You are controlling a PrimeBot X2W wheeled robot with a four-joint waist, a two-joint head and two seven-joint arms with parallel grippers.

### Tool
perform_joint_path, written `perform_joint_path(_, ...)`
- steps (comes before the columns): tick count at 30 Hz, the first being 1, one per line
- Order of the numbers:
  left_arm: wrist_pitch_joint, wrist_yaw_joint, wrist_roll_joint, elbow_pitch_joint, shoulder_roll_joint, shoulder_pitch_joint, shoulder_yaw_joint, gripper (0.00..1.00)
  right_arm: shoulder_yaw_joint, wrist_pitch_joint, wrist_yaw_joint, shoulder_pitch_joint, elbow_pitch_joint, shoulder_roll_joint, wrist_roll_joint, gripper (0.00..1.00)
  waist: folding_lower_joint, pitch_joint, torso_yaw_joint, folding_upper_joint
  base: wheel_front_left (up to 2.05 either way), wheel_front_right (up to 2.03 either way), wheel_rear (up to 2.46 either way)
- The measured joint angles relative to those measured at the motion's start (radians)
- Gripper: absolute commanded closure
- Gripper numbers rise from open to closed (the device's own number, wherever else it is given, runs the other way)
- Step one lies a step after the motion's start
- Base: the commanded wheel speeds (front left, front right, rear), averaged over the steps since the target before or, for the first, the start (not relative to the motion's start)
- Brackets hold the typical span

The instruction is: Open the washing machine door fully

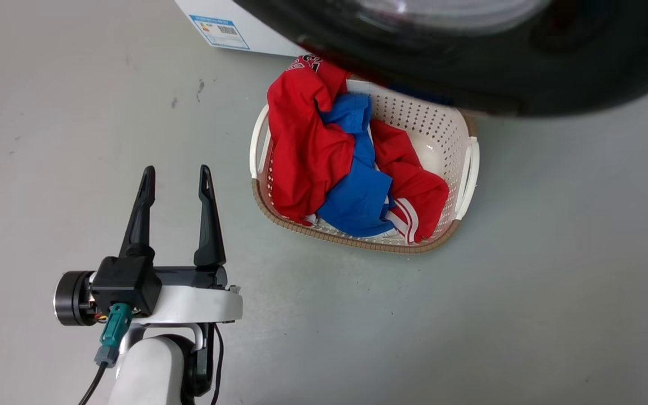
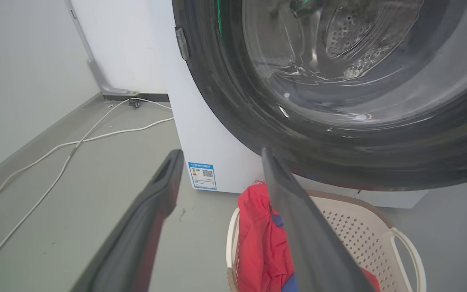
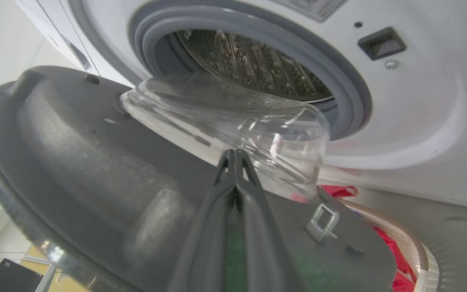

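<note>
The washing machine door (image 1: 470, 62) is a glossy black disc across the top of the head view, swung out over the basket. In the left wrist view the washing machine door (image 2: 339, 158) shows its outer face and glass centre. My right gripper (image 3: 233, 153) is shut with nothing between its fingers, its tips resting on the door's grey inner face (image 3: 95, 162) beside the clear glass bowl (image 3: 237, 117). Behind it the steel drum (image 3: 258, 61) and grey gasket (image 3: 351, 93) are exposed. My left gripper (image 1: 176, 169) hangs open over bare floor, left of the basket, and the same gripper (image 2: 220, 154) faces the door's lower edge.
A white laundry basket (image 1: 467, 169) with red and blue clothes (image 1: 313, 152) sits on the floor under the door. The white machine body (image 2: 209, 138) carries a blue label (image 2: 203, 176). White cables (image 2: 75, 142) trail across the floor at the left. A metal latch hook (image 3: 322, 221) sticks up from the door.
</note>
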Motion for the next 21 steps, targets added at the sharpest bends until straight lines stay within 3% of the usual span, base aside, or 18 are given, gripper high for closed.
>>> perform_joint_path(21, 0.0, -0.008, 0.017, 0.008, 0.0, 0.041, 0.019, 0.0, 0.066, 0.021, 0.0, 0.426, -0.366, 0.094, 0.065, 1.0, -0.0001, -0.088, -0.017, 0.0, 0.0, 0.0, 0.0)
